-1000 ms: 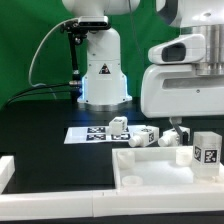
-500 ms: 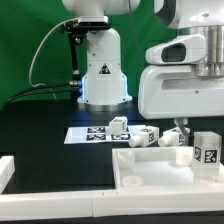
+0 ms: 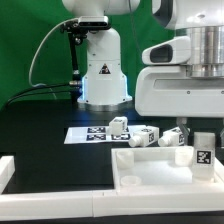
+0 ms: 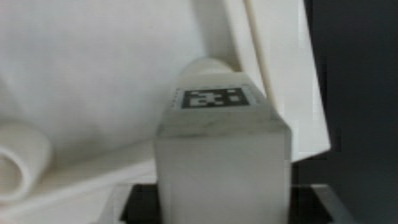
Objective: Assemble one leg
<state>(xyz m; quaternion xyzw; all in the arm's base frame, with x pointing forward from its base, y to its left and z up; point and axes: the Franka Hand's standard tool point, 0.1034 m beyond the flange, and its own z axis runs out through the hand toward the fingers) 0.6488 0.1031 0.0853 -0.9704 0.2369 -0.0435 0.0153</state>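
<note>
My gripper is shut on a leg, a chunky white post with a black-and-white tag, and holds it upright at the exterior view's right. The leg stands over the right end of the large white tray-like part. In the wrist view the leg fills the gap between the dark fingers of my gripper, its tag facing the camera. The tray's white rim lies behind it. Whether the leg's lower end touches the tray is hidden.
Three more legs lie on and beside the marker board behind the tray. The robot base stands at the back. A white rim edges the table at the exterior view's left.
The gripper and the held leg have shifted slightly toward the exterior view's left. The loose legs and the tray have not moved.
</note>
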